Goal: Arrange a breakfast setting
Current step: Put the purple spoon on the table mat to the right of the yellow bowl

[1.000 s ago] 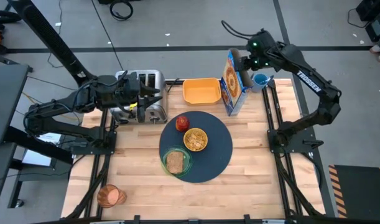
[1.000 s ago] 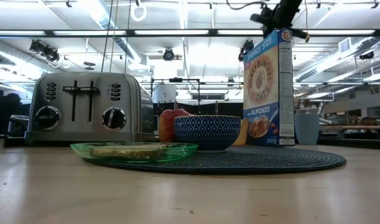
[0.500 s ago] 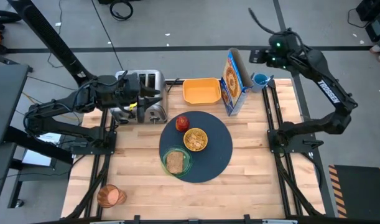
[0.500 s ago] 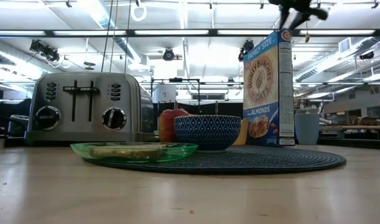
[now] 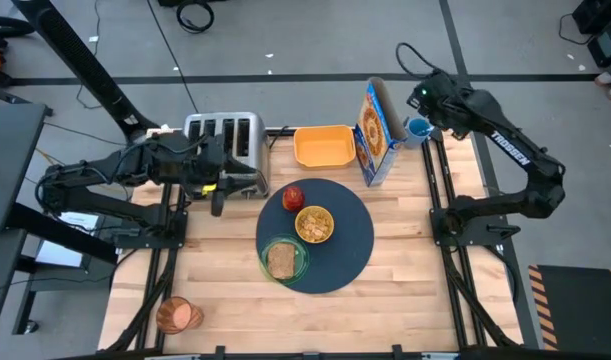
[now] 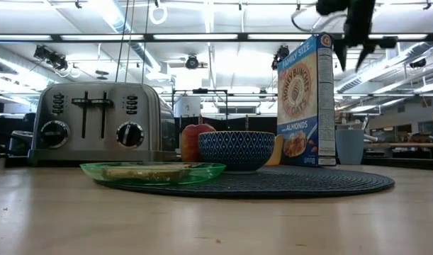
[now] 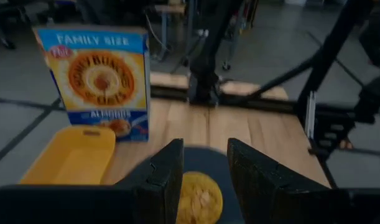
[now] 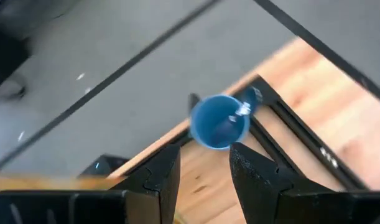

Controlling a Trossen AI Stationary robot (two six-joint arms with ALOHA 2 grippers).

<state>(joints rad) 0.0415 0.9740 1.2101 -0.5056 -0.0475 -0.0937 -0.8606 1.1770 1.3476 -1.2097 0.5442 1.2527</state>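
- On the round mat [image 5: 330, 240], the cereal bowl [image 5: 315, 224] is holding cereal, the green plate [image 5: 284, 259] is carrying the toast slice [image 5: 281, 262], and the red apple [image 5: 293, 196] is sitting beside them.
- The amber cup [image 5: 177, 314] is lying at the bench's near-left corner.
- The right tool [image 5: 421, 103], released and empty, is now hanging over the blue cup [image 8: 218, 122], having swung back.
- The left tool [image 5: 247, 180], released and empty, has pulled off the toaster [image 5: 225, 135].
- The cereal box [image 5: 373, 130] and yellow tray [image 5: 322, 146] are standing behind the mat.
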